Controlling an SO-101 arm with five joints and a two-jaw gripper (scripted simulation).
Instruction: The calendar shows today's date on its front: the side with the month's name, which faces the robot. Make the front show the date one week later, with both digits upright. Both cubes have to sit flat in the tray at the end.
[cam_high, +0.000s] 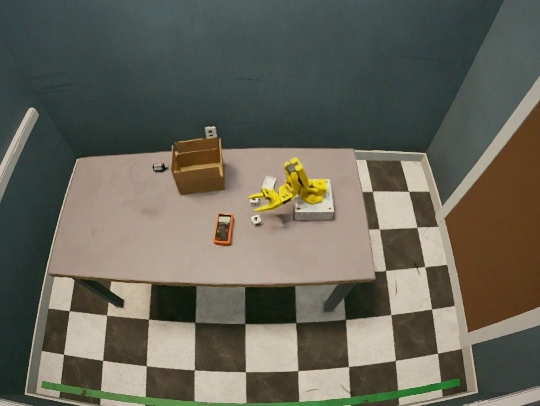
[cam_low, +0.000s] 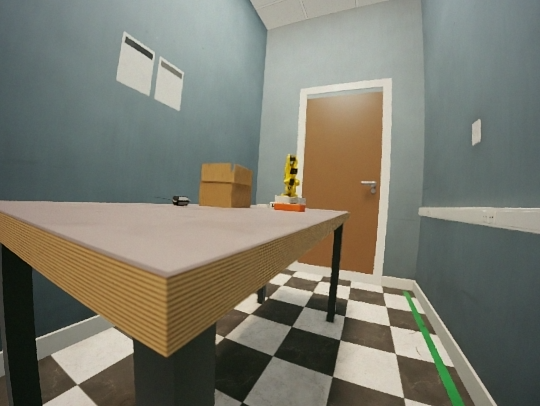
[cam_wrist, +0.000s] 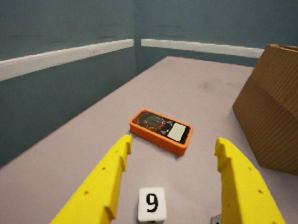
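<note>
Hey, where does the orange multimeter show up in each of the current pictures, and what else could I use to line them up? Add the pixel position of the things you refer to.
Top: orange multimeter (cam_high: 223, 229) (cam_low: 289, 207) (cam_wrist: 161, 132), just below centre, slightly left.
Exterior: right of centre, edge-on in front of the robot's base.
Wrist: around the centre, beyond the gripper's (cam_wrist: 174, 145) fingertips.
Shared landmark: the cardboard box (cam_high: 201, 180) (cam_low: 225, 194) (cam_wrist: 272, 107).

Two white cubes (cam_high: 256, 220) (cam_wrist: 151, 204), one multimeter (cam_high: 223, 229) (cam_low: 289, 207) (cam_wrist: 161, 131), one cardboard box (cam_high: 201, 181) (cam_low: 225, 192) (cam_wrist: 272, 110).

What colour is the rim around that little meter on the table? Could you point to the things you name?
Orange, all around the meter (cam_high: 223, 229) (cam_low: 289, 207) (cam_wrist: 161, 131); the wrist view shows it best.
</note>
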